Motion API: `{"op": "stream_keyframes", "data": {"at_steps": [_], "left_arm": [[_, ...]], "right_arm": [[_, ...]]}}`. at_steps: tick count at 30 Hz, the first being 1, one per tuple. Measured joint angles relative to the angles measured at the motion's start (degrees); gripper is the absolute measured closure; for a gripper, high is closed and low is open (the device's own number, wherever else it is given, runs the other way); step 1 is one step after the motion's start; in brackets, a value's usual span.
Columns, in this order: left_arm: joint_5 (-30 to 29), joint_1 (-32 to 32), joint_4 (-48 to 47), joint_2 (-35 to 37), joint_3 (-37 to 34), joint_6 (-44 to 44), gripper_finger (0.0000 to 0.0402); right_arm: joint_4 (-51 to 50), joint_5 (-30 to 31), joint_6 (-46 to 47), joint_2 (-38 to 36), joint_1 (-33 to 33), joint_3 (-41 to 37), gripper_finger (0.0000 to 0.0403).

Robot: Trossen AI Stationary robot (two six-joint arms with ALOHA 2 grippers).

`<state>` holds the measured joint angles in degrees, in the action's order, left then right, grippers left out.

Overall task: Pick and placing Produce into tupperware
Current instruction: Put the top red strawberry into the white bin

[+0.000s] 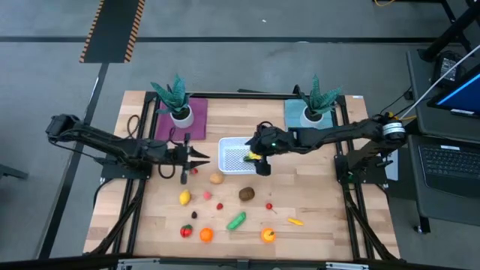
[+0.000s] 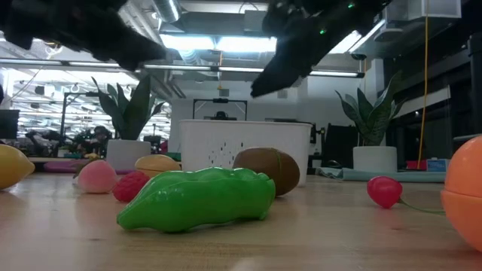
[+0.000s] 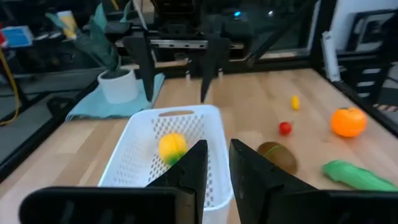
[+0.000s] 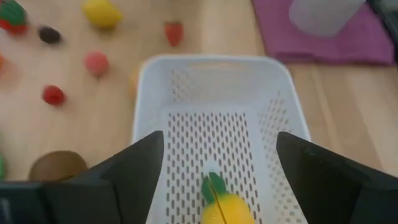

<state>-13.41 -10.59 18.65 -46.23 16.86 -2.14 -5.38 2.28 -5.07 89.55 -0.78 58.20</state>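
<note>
The green piece [image 2: 197, 198] lies near the low camera, on its side on the table [image 1: 315, 217], with a kiwi [image 2: 266, 168] just behind it and half of an orange [image 2: 464, 202] at the picture's 3 o'clock edge. No brand, label or readable writing shows on anything.

The right gripper [image 1: 260, 161] hangs over the 3 o'clock side of the basket [image 1: 229, 142], fingers [image 4: 127, 171] spread wide and holding nothing. Directly beneath them, on the perforated floor, lies a yellow piece with a green leaf [image 4: 225, 205]; whether a fingertip touches it cannot be told. The left gripper [image 1: 196, 158] sits just off the basket's 9 o'clock side, its fingers [image 3: 193, 171] drawn close with a narrow gap, nothing between them, pointing across the basket.

The basket stands at the table's centre. The rest of the produce is scattered toward 6 o'clock from it: a lemon [image 1: 184, 197], a tan piece [image 1: 217, 178], a pink piece [image 1: 208, 196], a strawberry [image 1: 186, 232], a small yellow piece [image 1: 295, 221] and a cherry [image 1: 269, 205] near 5 o'clock. Two plants [image 1: 177, 101] stand on mats at 11 and 1 o'clock.
</note>
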Motion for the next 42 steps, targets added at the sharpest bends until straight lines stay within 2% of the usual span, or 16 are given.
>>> {"op": "stream_keyframes", "data": {"at_steps": [4, 8, 15, 21, 26, 34, 38, 42], "left_arm": [[0.0, -2.46, -5.33, 5.92, 0.0, 0.3, 0.0353], [0.0, -4.2, -6.37, 9.64, 0.0, 0.31, 0.0365], [0.0, -4.95, -6.37, 10.75, 0.0, 0.07, 0.0384], [0.0, -4.94, -6.51, 10.67, -0.02, 0.53, 0.0397], [0.0, -4.94, -6.55, 10.67, -0.04, 0.53, 0.0399], [-1.02, -4.95, -6.58, 10.67, -0.04, 0.56, 0.0374], [-5.89, -4.92, -6.68, 10.67, -0.04, 1.6, 0.0344], [-6.01, -4.92, -7.58, 10.67, -0.04, 2.02, 0.0296]], "right_arm": [[9.17, 0.0, -1.36, -6.02, 1.72, -7.61, 0.0091], [20.54, -0.02, -1.79, -12.42, 3.14, -17.05, 0.0091], [38.18, -0.06, -0.08, -23.26, 4.17, -32.7, 0.0091], [50.66, -1.35, 1.93, -28.38, 4.16, -43.7, 0.0091], [51.27, -1.48, 3.59, -29.1, 4.12, -47.4, 0.0091], [49.76, -1.47, 4.9, -28.95, 4.12, -47.59, 0.0091], [49.76, -1.48, 4.9, -28.95, 4.12, -47.59, 0.0091], [49.8, -1.46, 5.01, -28.95, 4.13, -47.59, 0.0091]]}}
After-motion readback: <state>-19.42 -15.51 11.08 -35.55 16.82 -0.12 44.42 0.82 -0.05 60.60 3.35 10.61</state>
